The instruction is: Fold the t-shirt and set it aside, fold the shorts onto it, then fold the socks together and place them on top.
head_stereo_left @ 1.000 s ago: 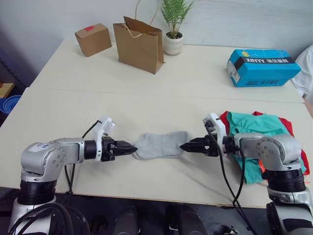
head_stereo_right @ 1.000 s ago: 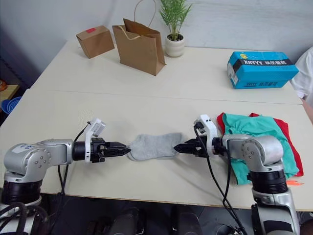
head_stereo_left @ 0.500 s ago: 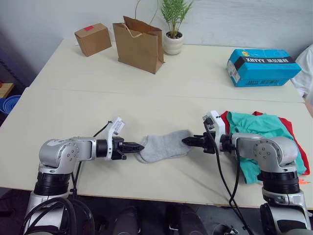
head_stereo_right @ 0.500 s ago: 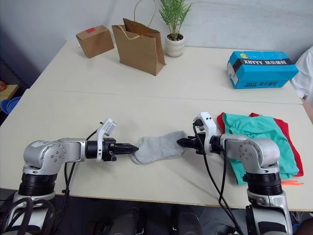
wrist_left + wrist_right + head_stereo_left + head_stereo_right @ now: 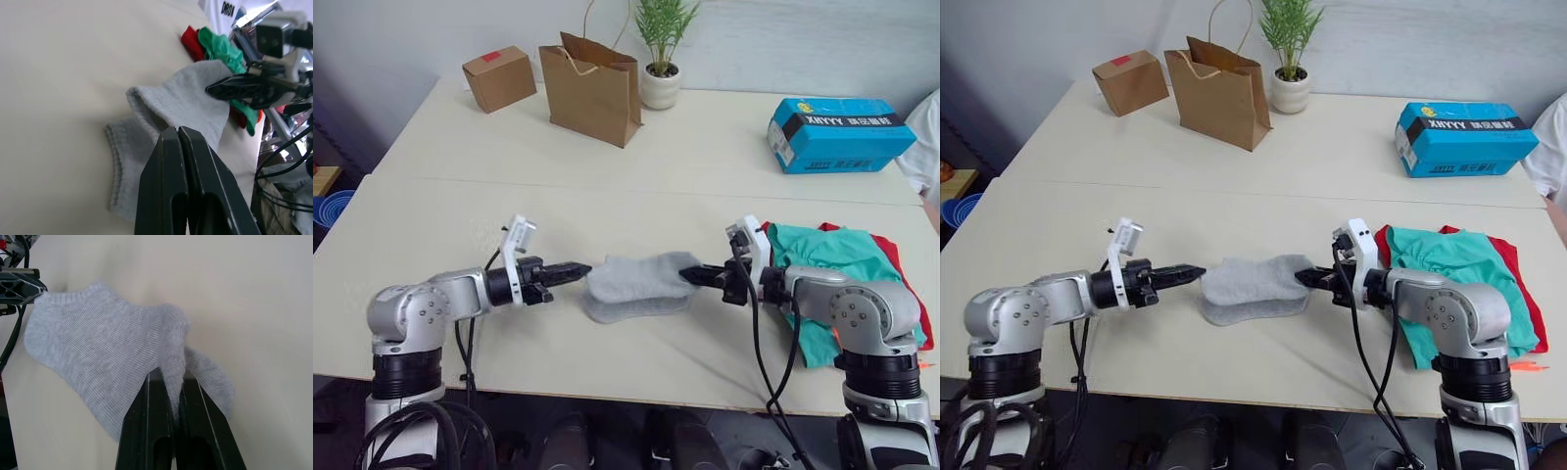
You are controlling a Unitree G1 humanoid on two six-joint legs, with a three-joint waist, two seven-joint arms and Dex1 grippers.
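Since the earlier frame, both grippers have lifted the top sock off the lower one. Left gripper (image 5: 579, 266) is clamped on one end of the socks (image 5: 636, 284), right gripper (image 5: 690, 275) pinches the other end. Bare table (image 5: 607, 211) lies beyond. Shorts (image 5: 822, 250) sit on the t-shirt (image 5: 891, 250) near the right edge.

Both arms reach inward, the left gripper (image 5: 579, 266) and right gripper (image 5: 690, 275) each clamped on fabric, tips facing.
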